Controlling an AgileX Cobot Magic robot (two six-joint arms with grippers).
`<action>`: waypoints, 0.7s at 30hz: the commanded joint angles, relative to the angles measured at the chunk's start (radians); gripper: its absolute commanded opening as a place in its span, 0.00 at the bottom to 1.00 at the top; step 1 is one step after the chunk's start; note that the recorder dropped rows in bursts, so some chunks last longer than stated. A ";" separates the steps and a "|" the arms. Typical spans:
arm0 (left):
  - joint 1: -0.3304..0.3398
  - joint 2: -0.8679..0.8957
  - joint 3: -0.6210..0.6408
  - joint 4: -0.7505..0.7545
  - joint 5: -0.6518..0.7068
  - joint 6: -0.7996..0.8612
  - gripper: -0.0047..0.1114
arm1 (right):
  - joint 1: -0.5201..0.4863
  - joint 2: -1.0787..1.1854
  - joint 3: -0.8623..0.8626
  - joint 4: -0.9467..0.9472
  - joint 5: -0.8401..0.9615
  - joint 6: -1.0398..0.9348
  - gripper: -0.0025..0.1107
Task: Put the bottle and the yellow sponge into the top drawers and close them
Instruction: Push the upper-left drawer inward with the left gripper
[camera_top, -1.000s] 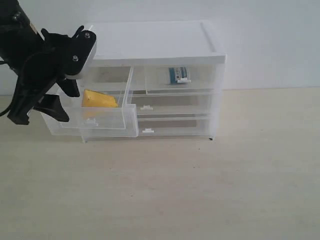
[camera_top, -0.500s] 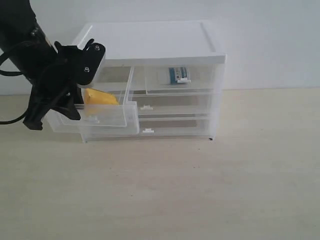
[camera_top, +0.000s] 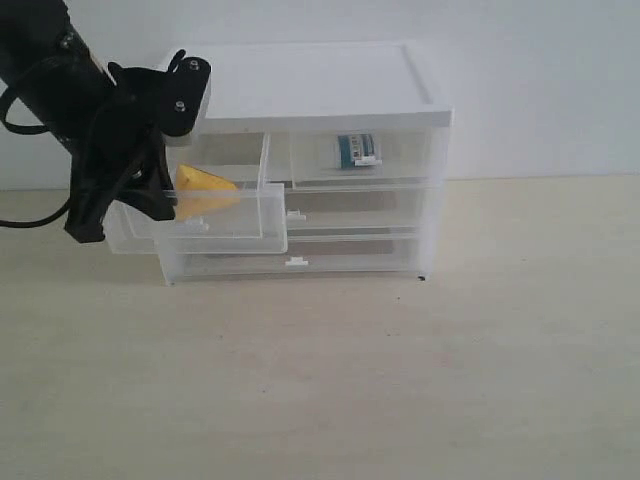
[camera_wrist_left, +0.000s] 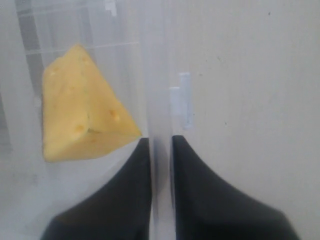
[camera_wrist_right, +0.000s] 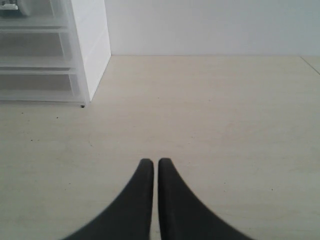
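Exterior: clamping left gripper (camera_top: 140, 205) onto pulled-out left top drawer (camera_top: 240, 215) at its front wall, presumably for pushing it shut; noting yellow sponge (camera_top: 205, 190) inside, 3 o'clock of gripper, and bottle (camera_top: 355, 150) in shut right top drawer (camera_top: 405, 160).
Left wrist: seeing wall pinched between fingertips (camera_wrist_left: 142, 150); contact blurring.
Right wrist: holding right gripper (camera_wrist_right: 151, 161) closed, empty; chest (camera_wrist_right: 92, 45) mostly cut off.

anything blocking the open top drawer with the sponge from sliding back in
Nothing visible does. The yellow sponge lies inside the left top drawer, and the left gripper is shut on its front wall. The drawer looks slightly askew to the cabinet, though.
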 joint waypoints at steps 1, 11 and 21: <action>-0.008 0.004 -0.031 -0.121 -0.039 0.010 0.08 | -0.002 -0.005 0.005 0.002 -0.008 -0.005 0.03; -0.005 0.037 -0.042 -0.063 -0.220 -0.027 0.08 | -0.002 -0.005 0.005 0.002 -0.008 -0.005 0.03; -0.004 0.045 -0.042 -0.058 -0.395 -0.077 0.08 | -0.002 -0.005 0.005 0.002 -0.008 -0.005 0.03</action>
